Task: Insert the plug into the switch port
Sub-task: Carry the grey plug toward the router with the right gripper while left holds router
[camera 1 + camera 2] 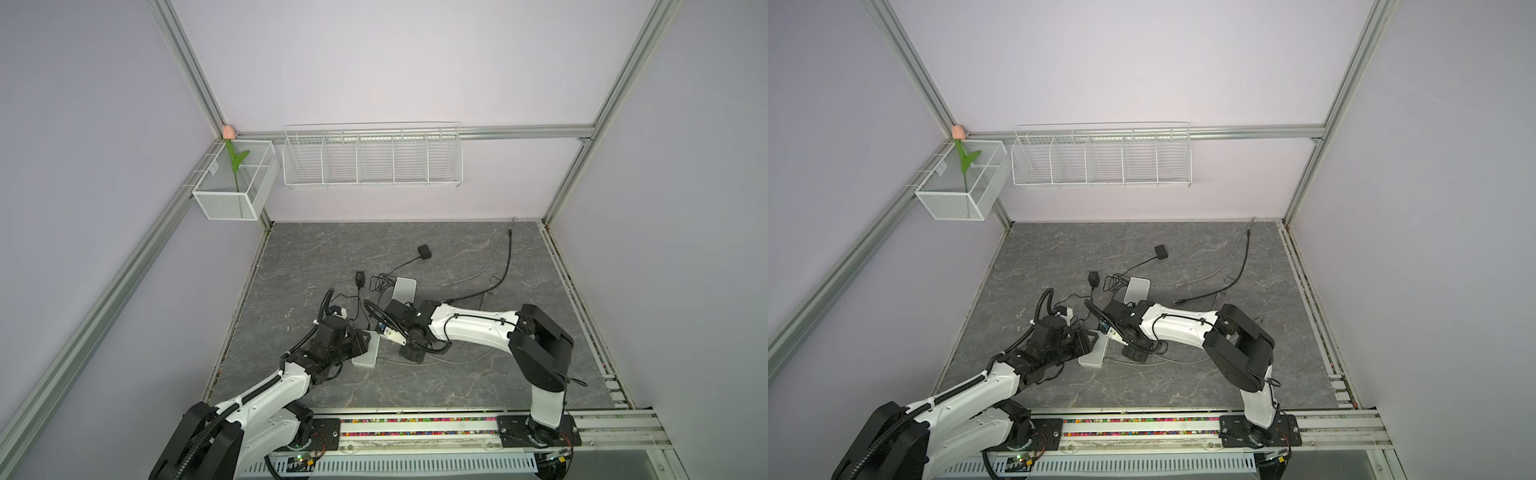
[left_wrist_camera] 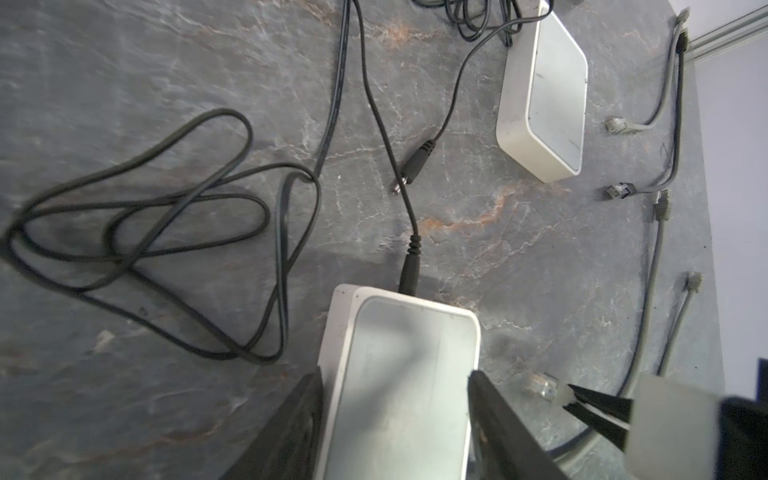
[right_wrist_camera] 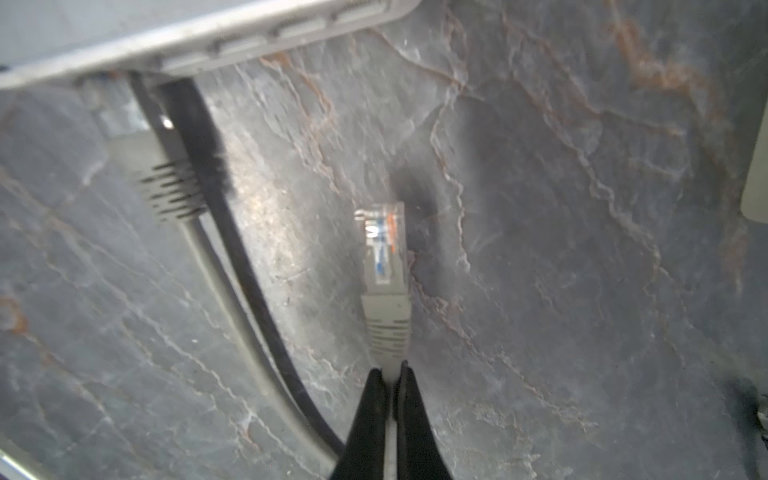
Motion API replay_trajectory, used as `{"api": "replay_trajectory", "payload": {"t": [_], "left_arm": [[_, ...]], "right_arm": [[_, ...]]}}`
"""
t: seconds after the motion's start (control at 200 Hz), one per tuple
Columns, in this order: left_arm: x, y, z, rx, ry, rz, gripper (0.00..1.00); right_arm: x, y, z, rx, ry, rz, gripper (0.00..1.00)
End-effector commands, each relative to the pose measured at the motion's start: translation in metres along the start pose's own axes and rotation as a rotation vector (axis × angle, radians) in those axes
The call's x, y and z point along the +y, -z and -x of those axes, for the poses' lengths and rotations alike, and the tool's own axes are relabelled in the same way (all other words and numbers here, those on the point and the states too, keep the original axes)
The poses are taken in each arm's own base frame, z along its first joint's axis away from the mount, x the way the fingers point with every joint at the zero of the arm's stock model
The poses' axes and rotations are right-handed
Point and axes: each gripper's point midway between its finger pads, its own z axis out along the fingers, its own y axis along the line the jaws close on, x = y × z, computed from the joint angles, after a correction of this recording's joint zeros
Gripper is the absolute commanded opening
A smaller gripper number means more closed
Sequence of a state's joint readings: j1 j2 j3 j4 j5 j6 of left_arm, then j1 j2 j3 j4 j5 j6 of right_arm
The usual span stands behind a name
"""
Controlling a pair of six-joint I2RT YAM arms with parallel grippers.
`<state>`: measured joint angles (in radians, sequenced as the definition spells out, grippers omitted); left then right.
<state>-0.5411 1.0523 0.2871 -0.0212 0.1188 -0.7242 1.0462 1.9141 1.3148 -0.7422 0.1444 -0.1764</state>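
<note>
Right gripper (image 3: 390, 376) pinches the plug (image 3: 383, 245); left gripper (image 2: 395, 374) clamps the switch (image 2: 411, 332). I'm mid-approach, so next I must align it and push in.

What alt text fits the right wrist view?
The right gripper pinches a grey network plug by the back of its boot, its clear tip pointing toward the white switch but not yet in a port. Beside it, a grey cable reaches the switch, over a dark stone-pattern table.
</note>
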Motion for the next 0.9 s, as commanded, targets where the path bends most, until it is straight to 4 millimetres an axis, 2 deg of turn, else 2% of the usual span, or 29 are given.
{"api": "replay_trajectory", "payload": {"t": [0.0, 0.275, 0.565, 0.895], "left_arm": [[-0.007, -0.007, -0.003, 0.032, -0.004, -0.041, 0.54], [-0.017, -0.019, -0.008, 0.084, 0.006, -0.091, 0.48], [-0.008, -0.011, -0.005, 0.069, -0.011, -0.026, 0.48], [-0.002, -0.022, -0.017, 0.102, 0.011, -0.034, 0.46]], "right_arm": [[-0.001, 0.002, 0.004, -0.012, 0.018, -0.016, 0.07], [0.006, -0.002, 0.008, -0.035, 0.026, 0.008, 0.07], [0.016, -0.007, 0.004, -0.028, 0.028, 0.022, 0.07], [0.023, -0.013, 0.01, -0.022, 0.035, 0.035, 0.07]]}}
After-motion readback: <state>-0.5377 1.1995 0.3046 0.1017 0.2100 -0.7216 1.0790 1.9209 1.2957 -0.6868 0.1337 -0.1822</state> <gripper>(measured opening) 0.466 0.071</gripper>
